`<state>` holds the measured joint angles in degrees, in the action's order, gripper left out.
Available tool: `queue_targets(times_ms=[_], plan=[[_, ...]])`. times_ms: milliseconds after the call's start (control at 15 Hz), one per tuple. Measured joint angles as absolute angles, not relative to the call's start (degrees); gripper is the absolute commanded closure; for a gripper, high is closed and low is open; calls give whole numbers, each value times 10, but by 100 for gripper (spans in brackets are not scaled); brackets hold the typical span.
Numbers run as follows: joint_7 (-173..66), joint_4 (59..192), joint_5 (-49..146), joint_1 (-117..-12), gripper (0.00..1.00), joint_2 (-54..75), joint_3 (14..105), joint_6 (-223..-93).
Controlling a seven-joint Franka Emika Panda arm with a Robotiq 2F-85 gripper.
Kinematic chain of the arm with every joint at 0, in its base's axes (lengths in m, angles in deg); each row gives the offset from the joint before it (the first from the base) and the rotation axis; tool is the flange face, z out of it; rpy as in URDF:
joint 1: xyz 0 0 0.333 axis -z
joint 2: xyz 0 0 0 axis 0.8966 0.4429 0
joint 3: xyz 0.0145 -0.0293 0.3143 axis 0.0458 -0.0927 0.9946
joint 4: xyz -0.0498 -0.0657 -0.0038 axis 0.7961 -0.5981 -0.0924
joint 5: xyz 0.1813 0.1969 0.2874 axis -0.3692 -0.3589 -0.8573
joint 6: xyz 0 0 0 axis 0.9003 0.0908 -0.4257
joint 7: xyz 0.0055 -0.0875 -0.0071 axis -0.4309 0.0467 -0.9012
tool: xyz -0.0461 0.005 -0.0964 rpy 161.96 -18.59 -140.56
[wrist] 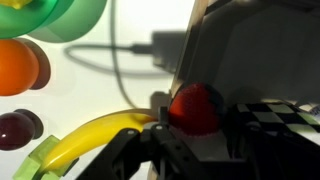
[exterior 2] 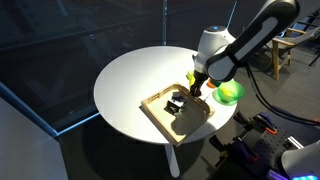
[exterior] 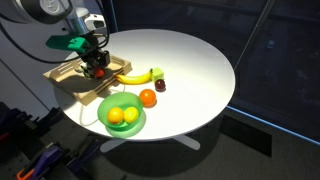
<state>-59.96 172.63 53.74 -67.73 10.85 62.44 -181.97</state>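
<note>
one red fruit [wrist: 193, 107] held in the hand [exterior: 96, 66]; one banana [exterior: 138, 76], one plum [exterior: 160, 85].

The small round red fruit [wrist: 193, 107], glossy and whole, is pinched between the fingers of the gripper [exterior: 97, 66], over the wooden tray [exterior: 72, 86] at the left edge of the table [exterior: 190, 70] in an exterior view.
</note>
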Motion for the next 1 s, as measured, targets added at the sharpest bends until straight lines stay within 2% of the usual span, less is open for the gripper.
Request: queue_targets(times_ms=[1000], plan=[[-518,1673,486,-656,69,111,599,-1745]])
